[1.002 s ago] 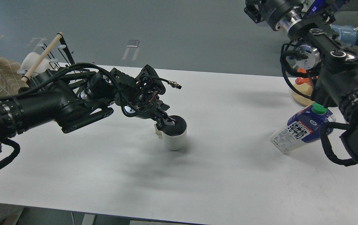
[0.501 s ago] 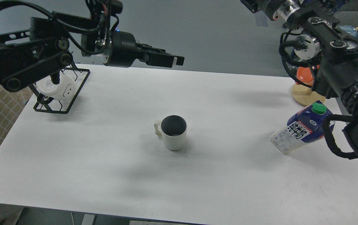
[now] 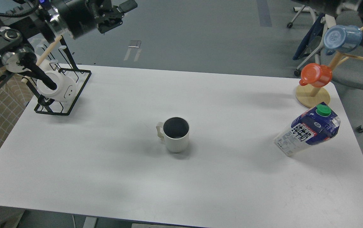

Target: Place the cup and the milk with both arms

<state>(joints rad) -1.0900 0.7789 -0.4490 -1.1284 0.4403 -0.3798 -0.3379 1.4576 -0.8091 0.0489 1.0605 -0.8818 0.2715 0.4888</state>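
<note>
Standing free on the table point(image 3: 105, 177), cup point(image 3: 176, 134) at centre and milk point(image 3: 308, 131) toward three o'clock, neither was held.

The ribbed cup sat upright, handle toward nine o'clock; the milk stood near the right edge, just in front of the wooden mug tree point(image 3: 313, 95). The left gripper point(image 3: 122, 9) hung high at eleven o'clock above the black rack point(image 3: 61, 95), holding nothing; whether its jaws were parted I could not tell. The right gripper was out of view. Judged well: finish clear of both, brushing neither rack nor tree.
</note>
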